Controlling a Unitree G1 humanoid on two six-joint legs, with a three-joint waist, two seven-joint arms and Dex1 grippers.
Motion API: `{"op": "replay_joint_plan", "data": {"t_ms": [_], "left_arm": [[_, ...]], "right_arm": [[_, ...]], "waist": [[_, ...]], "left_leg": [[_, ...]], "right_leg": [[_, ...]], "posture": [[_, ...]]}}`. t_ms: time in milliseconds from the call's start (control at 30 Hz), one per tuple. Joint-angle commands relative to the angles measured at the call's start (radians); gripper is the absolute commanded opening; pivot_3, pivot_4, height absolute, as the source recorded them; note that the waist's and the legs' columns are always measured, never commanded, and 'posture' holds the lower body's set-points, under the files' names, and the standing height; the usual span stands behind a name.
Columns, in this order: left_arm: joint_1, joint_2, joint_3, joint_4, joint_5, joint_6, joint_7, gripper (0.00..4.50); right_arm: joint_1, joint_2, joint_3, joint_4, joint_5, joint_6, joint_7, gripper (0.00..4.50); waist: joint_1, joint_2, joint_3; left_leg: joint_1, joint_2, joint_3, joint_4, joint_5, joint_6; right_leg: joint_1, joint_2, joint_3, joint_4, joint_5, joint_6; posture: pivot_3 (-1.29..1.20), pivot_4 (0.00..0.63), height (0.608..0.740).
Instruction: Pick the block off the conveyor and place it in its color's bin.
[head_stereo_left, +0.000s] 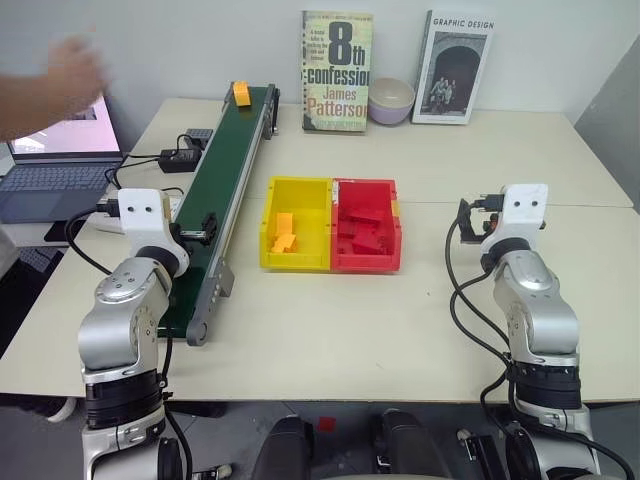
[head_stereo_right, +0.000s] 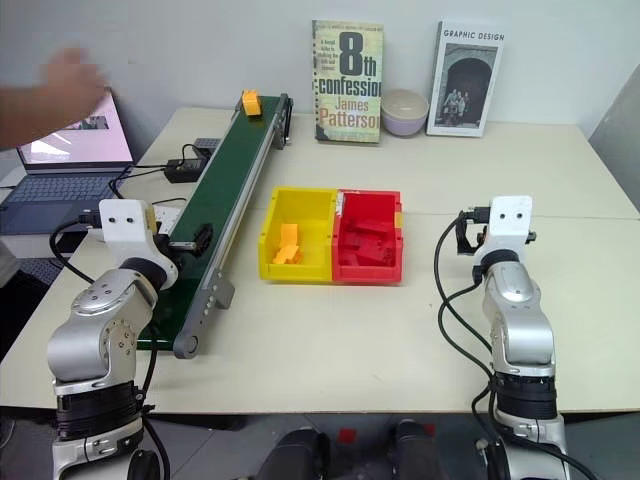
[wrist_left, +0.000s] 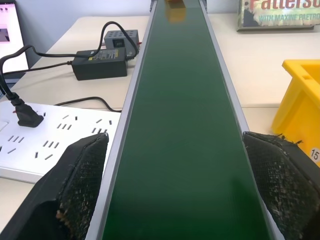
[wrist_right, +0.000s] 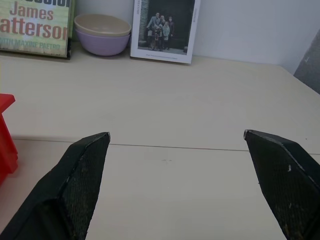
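Note:
The small orange-yellow block (head_stereo_left: 241, 93) rides at the far end of the long dark green conveyor (head_stereo_left: 225, 190), which runs along the table's left side. My left gripper (wrist_left: 174, 150) hovers open over the belt's near part, one finger past each rail, nothing between them. The yellow bin (head_stereo_left: 295, 260) stands to the right of the belt at mid-table and holds several orange blocks. My right gripper (wrist_right: 176, 135) is open and empty over bare table, to the right of the bins.
A red bin (head_stereo_left: 366, 262) with red blocks adjoins the yellow one. A power strip (wrist_left: 45, 145), adapter (head_stereo_left: 180, 159) and cables lie left of the belt, beside a laptop (head_stereo_left: 55, 170). A person's hand (head_stereo_left: 70, 75) hangs at the far left. Two books and a bowl (head_stereo_left: 391, 100) line the back wall.

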Motion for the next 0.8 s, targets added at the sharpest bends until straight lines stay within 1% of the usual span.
{"op": "replay_joint_plan", "data": {"t_ms": [33,233,300,367,467,533,633,700,800], "left_arm": [[0.008,0.014,0.007,-0.054,-0.015,0.015,-0.012,4.46],[0.011,0.014,0.007,-0.08,-0.025,0.03,-0.006,4.46],[0.011,0.028,0.004,-0.1,-0.03,0.049,-0.015,4.46],[0.008,0.025,0.012,-0.116,-0.035,0.06,-0.004,4.46],[0.004,0.001,0.019,-0.126,-0.037,0.055,0.021,4.46],[0.002,-0.015,0.02,-0.123,-0.038,0.049,0.034,4.46],[0.0,-0.035,-0.008,-0.118,-0.019,0.04,0.054,4.46],[-0.005,-0.038,-0.011,-0.113,-0.011,0.036,0.062,4.46],[-0.011,-0.04,-0.005,-0.097,-0.01,0.025,0.069,4.46]], "right_arm": [[-0.014,-0.011,-0.01,-0.049,-0.007,0.01,-0.002,4.5],[-0.032,-0.024,-0.02,-0.054,0.001,0.018,0.008,4.5],[-0.089,-0.028,-0.022,-0.07,0.077,0.044,0.081,4.5],[-0.144,-0.069,0.003,-0.079,0.164,0.067,0.227,4.5],[-0.186,-0.123,0.035,-0.101,0.313,0.129,0.437,4.5],[-0.202,-0.139,0.035,-0.109,0.393,0.162,0.515,4.5],[-0.256,-0.177,0.063,-0.11,0.554,0.239,0.706,4.5],[-0.277,-0.196,0.08,-0.106,0.606,0.268,0.768,4.5],[-0.292,-0.215,0.13,-0.098,0.613,0.249,0.837,4.5]], "waist": [[0.0,0.0,0.0],[0.0,0.0,0.0],[0.0,0.0,0.0],[-0.006,0.001,0.0],[-0.006,0.0,0.0],[-0.005,0.0,0.0],[-0.003,0.001,0.0],[-0.002,0.0,0.0],[-0.001,0.0,0.0]], "left_leg": [[0.0,0.0,0.0,0.0,0.0,0.0],[0.0,0.0,0.0,0.0,0.0,0.0],[0.0,0.0,0.0,0.0,0.0,0.0],[0.0,0.0,0.001,0.0,0.0,0.0],[0.001,0.0,0.0,0.0,0.0,0.0],[0.001,0.001,-0.002,-0.001,0.0,0.0],[0.0,0.0,-0.003,-0.001,0.0,0.0],[-0.001,0.0,-0.003,-0.001,0.0,0.0],[-0.001,0.0,-0.003,0.0,0.0,0.0]], "right_leg": [[0.0,0.0,0.0,0.0,0.0,0.0],[0.0,0.0,0.0,0.0,0.0,0.0],[0.0,0.0,0.0,0.0,0.0,0.0],[0.0,0.0,0.0,0.0,0.0,0.0],[0.0,0.0,-0.001,0.0,0.0,0.0],[0.001,0.0,-0.001,0.0,0.0,0.0],[0.001,0.0,-0.002,0.0,0.0,0.0],[0.0,0.0,-0.001,-0.001,0.0,0.0],[0.001,-0.001,-0.001,-0.001,0.0,0.0]], "posture": [[0.0,0.15,0.74],[0.0,0.15,0.74],[0.0,0.15,0.74],[0.0,0.15,0.74],[0.0,0.15,0.74],[0.0,0.15,0.74],[0.0,0.15,0.74],[0.0,0.15,0.74],[0.0,0.15,0.74]]}}
